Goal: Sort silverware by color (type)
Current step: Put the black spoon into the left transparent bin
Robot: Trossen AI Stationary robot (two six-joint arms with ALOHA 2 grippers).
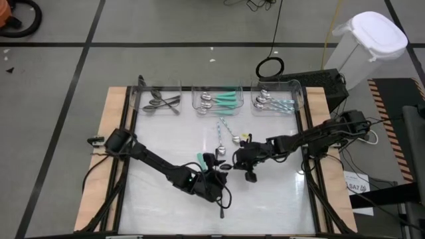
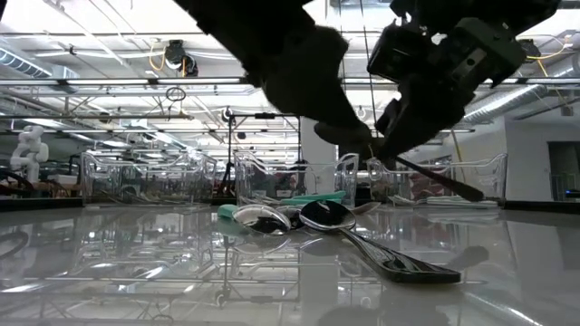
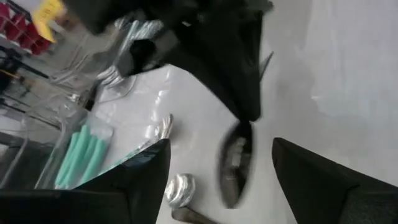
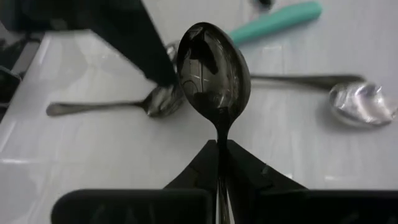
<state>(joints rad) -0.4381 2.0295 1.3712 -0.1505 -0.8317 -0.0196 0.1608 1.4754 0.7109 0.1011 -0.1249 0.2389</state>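
Observation:
My right gripper is over the table's middle, shut on a dark spoon whose bowl sticks out ahead of the fingers. My left gripper faces it, open; its fingers stand on either side of that spoon's bowl without touching. Under them lie a teal-handled spoon, a dark spoon and a silver bowl, flat on the tabletop. Two pale-blue-handled spoons lie nearer the bins. My right gripper pinches the dark spoon's handle just behind the bowl, between its two fingers, which lie along the handle. The spoon is lifted clear of the table. The handle's free end sticks out behind the fingers, slanting down.
Three clear bins stand along the far edge: dark spoons in the left bin, teal-handled ones in the middle bin, pale-blue-handled ones in the right bin. A dark spoon's handle points toward the near edge. The table's left and right parts are bare.

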